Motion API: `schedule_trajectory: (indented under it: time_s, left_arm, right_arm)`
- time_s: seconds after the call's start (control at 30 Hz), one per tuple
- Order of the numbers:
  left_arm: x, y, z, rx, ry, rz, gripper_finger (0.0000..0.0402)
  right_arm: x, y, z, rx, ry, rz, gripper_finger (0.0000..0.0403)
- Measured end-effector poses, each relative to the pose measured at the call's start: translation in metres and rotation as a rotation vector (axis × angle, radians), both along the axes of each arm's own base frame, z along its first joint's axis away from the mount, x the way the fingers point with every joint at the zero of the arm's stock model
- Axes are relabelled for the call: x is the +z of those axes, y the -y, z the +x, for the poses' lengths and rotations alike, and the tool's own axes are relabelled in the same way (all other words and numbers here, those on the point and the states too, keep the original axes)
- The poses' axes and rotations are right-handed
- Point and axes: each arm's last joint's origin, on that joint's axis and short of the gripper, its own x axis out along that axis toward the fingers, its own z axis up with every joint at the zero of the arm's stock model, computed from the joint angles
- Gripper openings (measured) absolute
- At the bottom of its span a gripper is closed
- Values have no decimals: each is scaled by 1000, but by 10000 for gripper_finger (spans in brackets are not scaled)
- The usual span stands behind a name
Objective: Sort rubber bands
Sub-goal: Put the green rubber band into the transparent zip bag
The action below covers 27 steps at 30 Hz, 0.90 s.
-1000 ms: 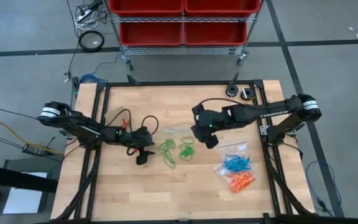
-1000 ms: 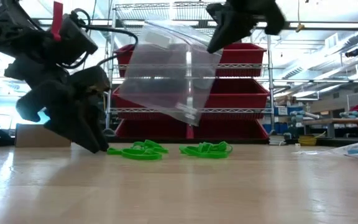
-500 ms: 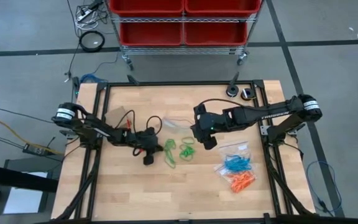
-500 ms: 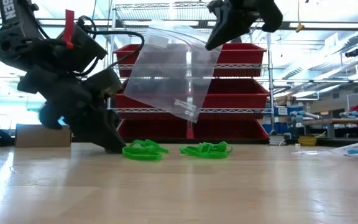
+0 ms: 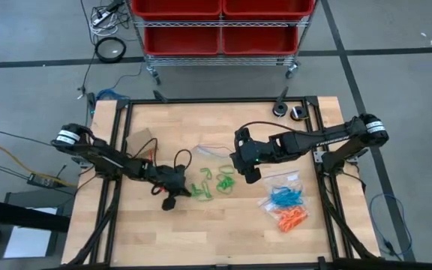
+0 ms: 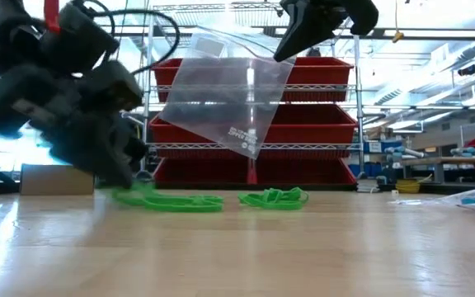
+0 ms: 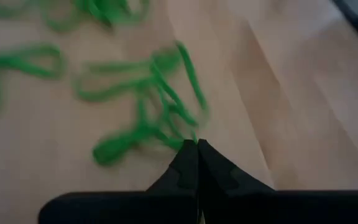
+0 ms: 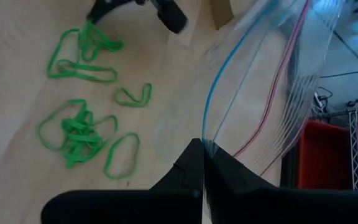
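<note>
Green rubber bands lie on the wooden table in two loose clumps. My left gripper point(image 5: 186, 192) is low at the left clump point(image 5: 201, 187), shut on it, as the left wrist view point(image 7: 196, 144) shows. The other clump point(image 5: 226, 180) lies flat just to the right, untouched. My right gripper point(image 6: 291, 45) is well above the table, shut on a clear zip bag point(image 6: 221, 99) that hangs over the bands. My left gripper pinches strands of the left green clump point(image 7: 182, 134) between its two fingertips, slanting down from the table's left. The bands point(image 6: 171, 200) trail from the tips along the tabletop, stretched out. My right gripper pinches the clear bag's top edge by its zip strip point(image 8: 213, 140) between its fingers, slanting down. The bag is lifted clear and hangs tilted below them.
Clear bags with blue bands point(image 5: 283, 197) and orange bands point(image 5: 291, 219) lie at the table's right. A scrap of cardboard point(image 5: 137, 139) lies at the left. Red bins on a wire shelf point(image 5: 220, 30) stand beyond the far edge.
My left gripper went right to the left green clump, shut on it, then drew back toward the table's left. The clump has been dragged along the table and stretched out longer. The right clump has stayed put.
</note>
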Motion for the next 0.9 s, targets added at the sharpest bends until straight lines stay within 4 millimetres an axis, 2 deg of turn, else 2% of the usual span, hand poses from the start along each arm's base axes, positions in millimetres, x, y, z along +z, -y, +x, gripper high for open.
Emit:
schedule_trajectory:
  time_s: [0.23, 0.37, 0.73, 0.8, 0.9]
  left_arm:
    - [31, 3, 10, -32, 255, -72, 2]
    - [25, 0, 8, 14, 191, -81, 3]
    - [48, 4, 13, -12, 423, -119, 3]
    - [51, 4, 16, 7, 418, -95, 4]
    - [38, 3, 17, 27, 250, -35, 4]
  right_arm:
    - [0, -2, -1, -3, -3, 10, 0]
    - [0, -2, 0, 1, 2, 12, 0]
    - [0, -3, 0, 39, -7, 37, 0]
    - [-1, -2, 0, 45, -13, 47, 0]
    - [-1, -1, -1, 44, -21, 56, 0]
